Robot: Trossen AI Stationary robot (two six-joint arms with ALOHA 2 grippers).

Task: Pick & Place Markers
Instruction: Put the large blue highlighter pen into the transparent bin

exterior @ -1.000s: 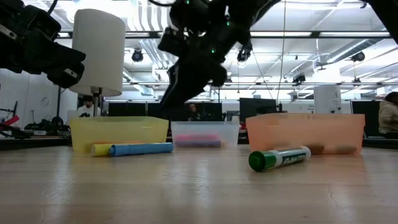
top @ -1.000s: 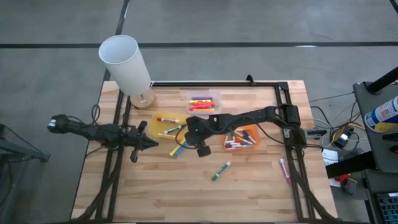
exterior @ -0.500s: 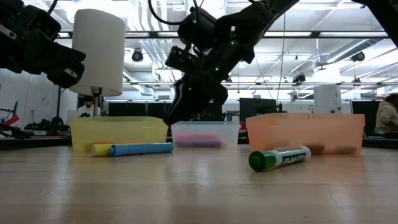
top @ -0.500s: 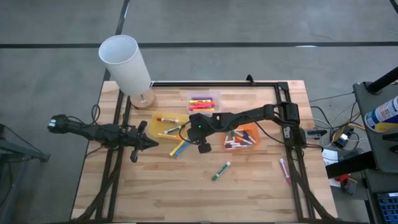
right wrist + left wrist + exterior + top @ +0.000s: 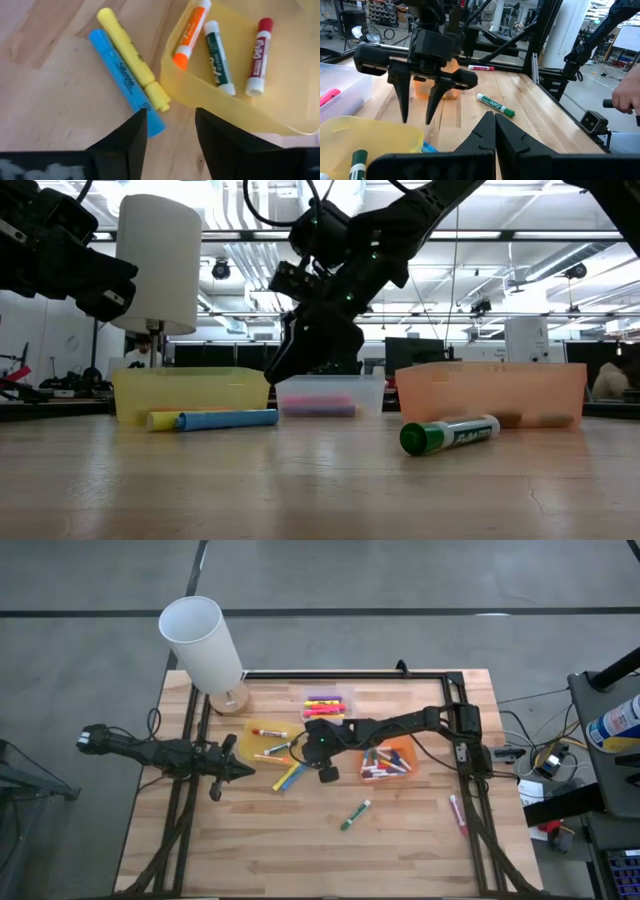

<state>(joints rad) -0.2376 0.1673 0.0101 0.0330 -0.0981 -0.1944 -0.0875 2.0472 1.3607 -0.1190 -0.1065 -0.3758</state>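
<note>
My right gripper (image 5: 306, 752) (image 5: 170, 131) is open and points down, hovering over the near right corner of the yellow tray (image 5: 250, 752) (image 5: 172, 80). It is just above one end of the blue marker (image 5: 126, 82) (image 5: 228, 418) and the yellow marker (image 5: 131, 59), which lie side by side on the table (image 5: 288, 778). An orange, a green and a red marker lie in the yellow tray. A green marker (image 5: 354, 814) (image 5: 450, 433) and a pink one (image 5: 458, 813) lie loose on the wood. My left gripper (image 5: 248, 771) (image 5: 495, 129) is shut and waits left of the yellow tray.
A clear tray (image 5: 328, 704) holds pink and yellow markers, and an orange tray (image 5: 404, 753) holds several more under my right arm. A tall white cylinder (image 5: 203, 638) stands on a round wooden base at the far left corner. Black rails (image 5: 462, 700) frame the table.
My right gripper has moved a little toward the table's far edge and come lower, ending over the yellow tray's corner and the ends of the blue and yellow markers. No marker has moved.
</note>
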